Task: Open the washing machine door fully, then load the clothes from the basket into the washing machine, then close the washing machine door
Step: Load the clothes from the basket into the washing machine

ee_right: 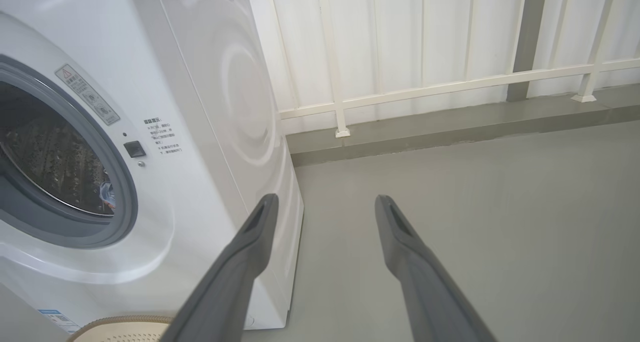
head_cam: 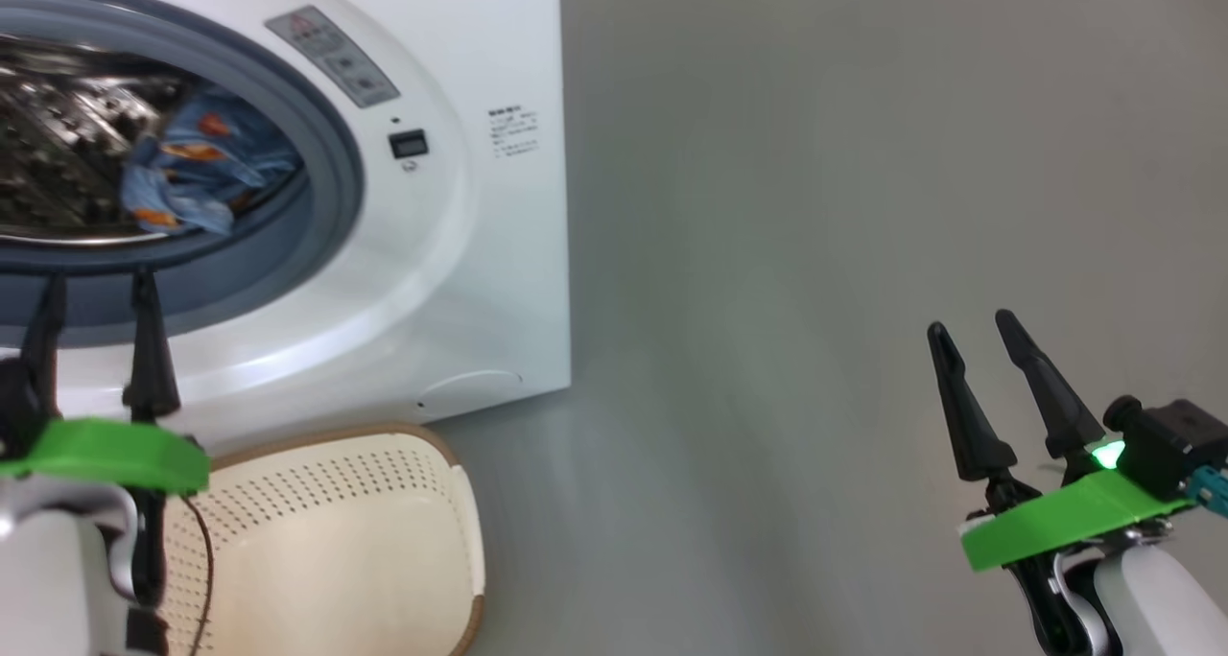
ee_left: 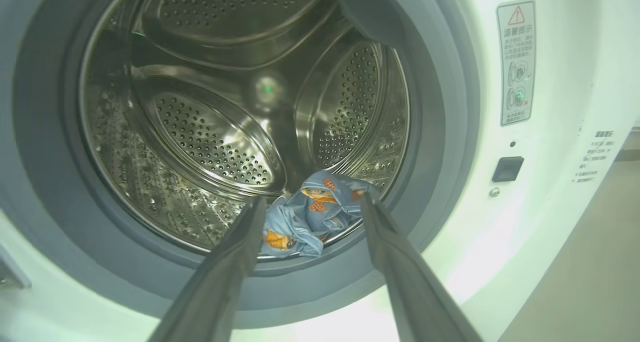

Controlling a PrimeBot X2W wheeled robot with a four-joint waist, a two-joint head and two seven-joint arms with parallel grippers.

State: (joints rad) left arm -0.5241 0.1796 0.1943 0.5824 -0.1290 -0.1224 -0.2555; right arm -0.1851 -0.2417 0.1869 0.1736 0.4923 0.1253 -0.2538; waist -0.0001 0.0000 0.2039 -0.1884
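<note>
Both hands stand open and hold nothing: the left hand (head_cam: 96, 287) hangs just before the washer (head_cam: 480, 205), its 2 fingers (ee_left: 225, 272) framing the clothes (head_cam: 197, 172), and the right hand (head_cam: 971, 325) hovers well apart over the floor (head_cam: 815, 205). The clothes lie low at the front right of the drum (ee_left: 200, 132), their edge just beside the grey seal (ee_left: 435, 132); we judge that a door swung shut now could pinch that edge between glass and seal and keep the latch from catching. A push deeper would cure it, yet the left fingers could snag the cloth and drag it out over the seal when the arm pulls back, or scrape the seal itself. The latch slot (head_cam: 408, 145) sits right of the seal, so we guess the door hinges on the left; if so, the left arm (head_cam: 48, 579) stands in the path of the swing and could block it or be struck. The basket (head_cam: 336, 541) sits on the floor just before the washer, under the left hand, and a thin cable (head_cam: 197, 550) hangs from that arm in front of it; a low move could tip the basket or hook the cable on its rim. What we see of its inside holds no clothes, but the arm hides a part, so 1 piece could be missed.
</note>
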